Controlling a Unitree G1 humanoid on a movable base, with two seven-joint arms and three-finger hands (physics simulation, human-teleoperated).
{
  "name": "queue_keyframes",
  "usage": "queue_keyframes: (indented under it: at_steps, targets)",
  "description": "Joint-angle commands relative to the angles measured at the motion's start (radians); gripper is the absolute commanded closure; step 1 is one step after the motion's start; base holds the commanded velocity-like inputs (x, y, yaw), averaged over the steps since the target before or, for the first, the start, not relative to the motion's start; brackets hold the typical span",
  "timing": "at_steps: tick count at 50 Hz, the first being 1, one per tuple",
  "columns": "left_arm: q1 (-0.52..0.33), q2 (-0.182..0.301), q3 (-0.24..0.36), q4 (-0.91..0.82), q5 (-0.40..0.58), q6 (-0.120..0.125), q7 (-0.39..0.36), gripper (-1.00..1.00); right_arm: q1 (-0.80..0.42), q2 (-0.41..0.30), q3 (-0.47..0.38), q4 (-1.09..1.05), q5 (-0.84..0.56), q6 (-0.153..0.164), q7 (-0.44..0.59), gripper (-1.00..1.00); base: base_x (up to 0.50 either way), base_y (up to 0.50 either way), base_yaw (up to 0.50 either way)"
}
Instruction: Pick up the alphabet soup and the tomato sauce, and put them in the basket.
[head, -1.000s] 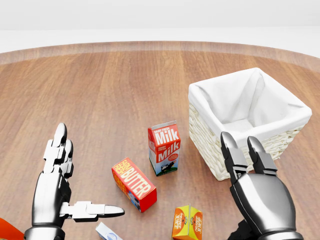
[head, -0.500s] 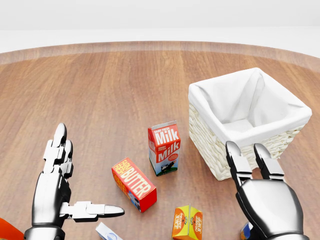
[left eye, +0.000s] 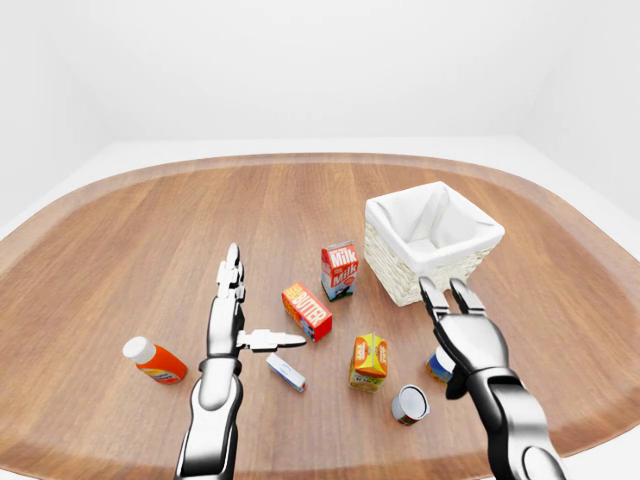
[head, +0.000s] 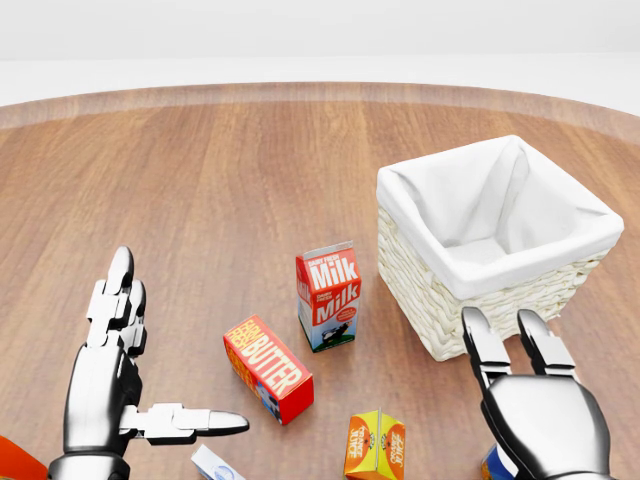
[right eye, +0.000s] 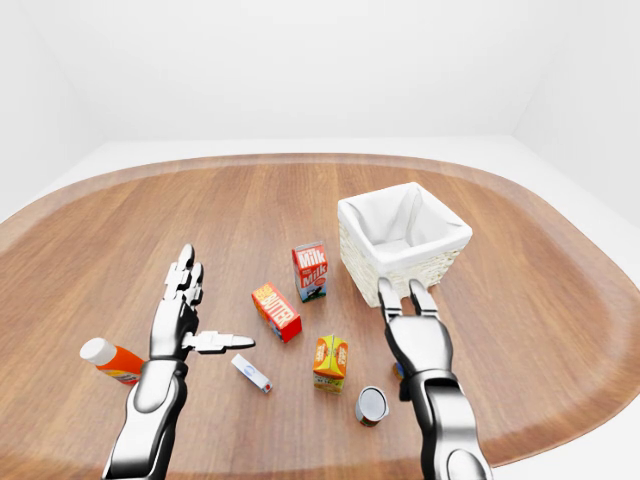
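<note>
**Two hands spread open above the tabletop, right hand lowered since a second earlier**

Two open hands were seen over the wooden tabletop (left eye: 120, 230). The left hand (left eye: 232, 318) was held with fingers straight and thumb stuck out sideways, gripping nothing, unchanged from the earlier head views. The right hand (left eye: 462, 335) was also spread wide and empty; in the head view it had been lowered toward the bottom edge, so that more of the basket (left eye: 432, 242) wall was uncovered. A can with a blue label (left eye: 437, 364), partly hidden just beside the right hand, was seen upright; whether it was the alphabet soup could not be told. A second can (left eye: 409, 404) stood upright near the bottom. The milk carton (left eye: 339, 270), butter box (left eye: 307, 311), orange carton (left eye: 369, 361) and orange bottle (left eye: 154, 361) were unmoved. The basket was empty.
</note>
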Motion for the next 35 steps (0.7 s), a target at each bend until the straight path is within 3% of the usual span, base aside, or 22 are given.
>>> queue_keyframes:
  at_steps: [1, 35]
  targets:
    - [0.002, -0.001, 0.003, 0.003, -0.018, 0.000, -0.009, -1.00, -0.001, -0.010, -0.005, 0.089, -0.021, 0.001, -0.048, -1.00, 0.00, 0.00, 0.00]
    - [-0.002, 0.000, 0.005, -0.003, -0.019, 0.000, -0.009, -1.00, -0.013, -0.040, -0.039, 0.178, -0.025, 0.019, -0.082, -1.00, 0.00, 0.00, 0.00]
